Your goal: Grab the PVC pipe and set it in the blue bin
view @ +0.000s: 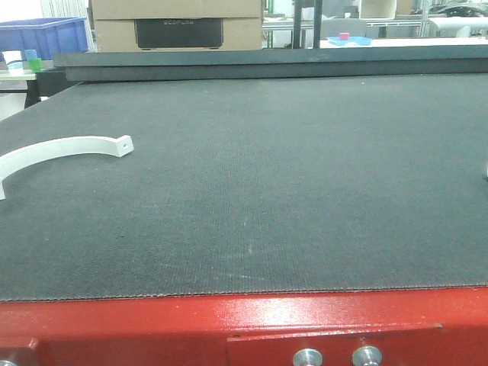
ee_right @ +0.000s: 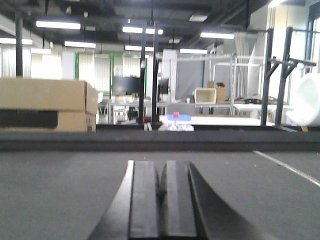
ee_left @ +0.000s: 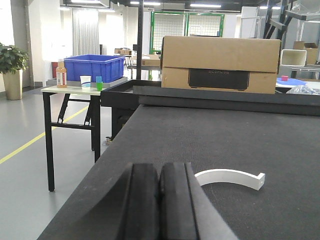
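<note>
The white, half-ring plastic PVC pipe (ee_left: pixel 227 174) lies flat on the dark woven mat (ee_left: pixel 225 135), just ahead-right of the left gripper (ee_left: pixel 159 200) (fingers pressed together, empty); the right gripper (ee_right: pixel 161 200) is likewise closed.

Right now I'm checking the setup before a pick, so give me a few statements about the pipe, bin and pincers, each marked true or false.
1. The pipe lies on the dark mat. True.
2. The left pincer holds the pipe. False: it is shut on nothing; the pipe lies on the mat beyond it.
3. The bin stands on a side table. True.
4. The right pincer is wide open. False: it is shut.
5. The pipe is in the bin. False: it is on the mat.
</note>
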`<state>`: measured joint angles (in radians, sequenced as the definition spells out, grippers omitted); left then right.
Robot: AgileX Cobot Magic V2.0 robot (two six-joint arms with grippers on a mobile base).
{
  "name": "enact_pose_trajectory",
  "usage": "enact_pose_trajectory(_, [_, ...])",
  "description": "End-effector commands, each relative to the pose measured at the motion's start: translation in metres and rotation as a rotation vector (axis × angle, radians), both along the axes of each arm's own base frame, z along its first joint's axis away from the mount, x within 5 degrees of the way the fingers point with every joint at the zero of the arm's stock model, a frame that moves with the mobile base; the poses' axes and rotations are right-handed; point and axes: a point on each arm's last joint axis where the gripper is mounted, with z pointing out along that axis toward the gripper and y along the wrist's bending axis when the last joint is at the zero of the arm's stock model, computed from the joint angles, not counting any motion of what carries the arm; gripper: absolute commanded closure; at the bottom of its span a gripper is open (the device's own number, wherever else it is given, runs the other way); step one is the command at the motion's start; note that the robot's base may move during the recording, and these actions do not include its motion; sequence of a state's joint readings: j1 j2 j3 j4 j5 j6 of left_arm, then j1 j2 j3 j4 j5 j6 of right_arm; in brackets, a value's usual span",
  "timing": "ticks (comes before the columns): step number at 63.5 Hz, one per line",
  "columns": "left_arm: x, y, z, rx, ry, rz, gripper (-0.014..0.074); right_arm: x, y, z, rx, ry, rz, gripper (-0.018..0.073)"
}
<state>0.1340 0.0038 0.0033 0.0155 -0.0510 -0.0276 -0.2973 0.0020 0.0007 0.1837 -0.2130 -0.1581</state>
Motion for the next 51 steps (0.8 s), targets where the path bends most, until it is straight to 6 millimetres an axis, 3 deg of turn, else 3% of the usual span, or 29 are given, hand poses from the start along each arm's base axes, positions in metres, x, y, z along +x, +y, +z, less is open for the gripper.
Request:
enact_pose_trajectory(1, [-0.001, 0.0, 0.003, -0.007, -0.024, -0.001, 0.0708, -0.002, 0.0, 0.006, 0.019, -0.043, 0.001, 0.0722])
enact_pose_trajectory(38, [-0.001, 0.0, 0.003, -0.007, -0.024, -0.001, 0.0708, -0.027, 0.015, 0.084, 0.011, -0.001, 0.08, 0.0722])
enact_pose_trajectory(51, [-0.001, 0.0, 0.003, -0.006, -0.031, -0.001, 0.0708, -0.021, 0.015, 0.105, 0.03, 0.082, 0.097, 0.0722])
